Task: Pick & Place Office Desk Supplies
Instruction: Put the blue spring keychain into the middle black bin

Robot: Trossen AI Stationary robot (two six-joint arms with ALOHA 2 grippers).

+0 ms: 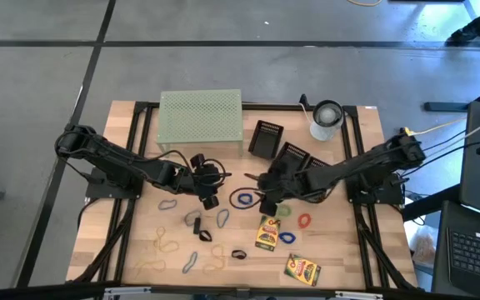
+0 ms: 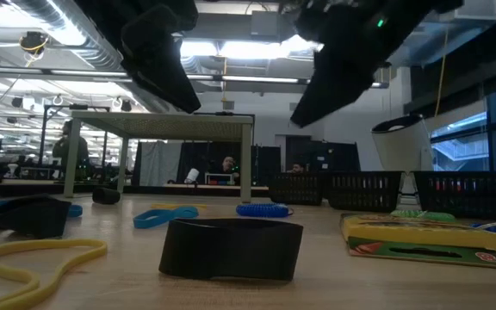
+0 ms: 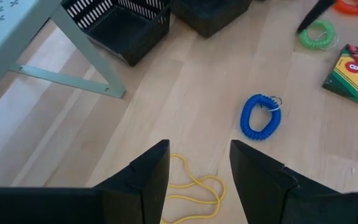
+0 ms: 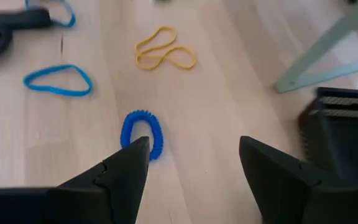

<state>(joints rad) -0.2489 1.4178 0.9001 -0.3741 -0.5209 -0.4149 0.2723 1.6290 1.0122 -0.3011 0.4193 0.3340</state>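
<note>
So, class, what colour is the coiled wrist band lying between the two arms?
Blue. The coiled band shows best in the left wrist view.

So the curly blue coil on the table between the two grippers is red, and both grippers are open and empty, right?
Almost. The coil is blue, not red; the left wrist view shows it plainly on the bare wood, and the right wrist view agrees. The rest holds: the left gripper and the right gripper are both open with nothing between their fingers.
</note>
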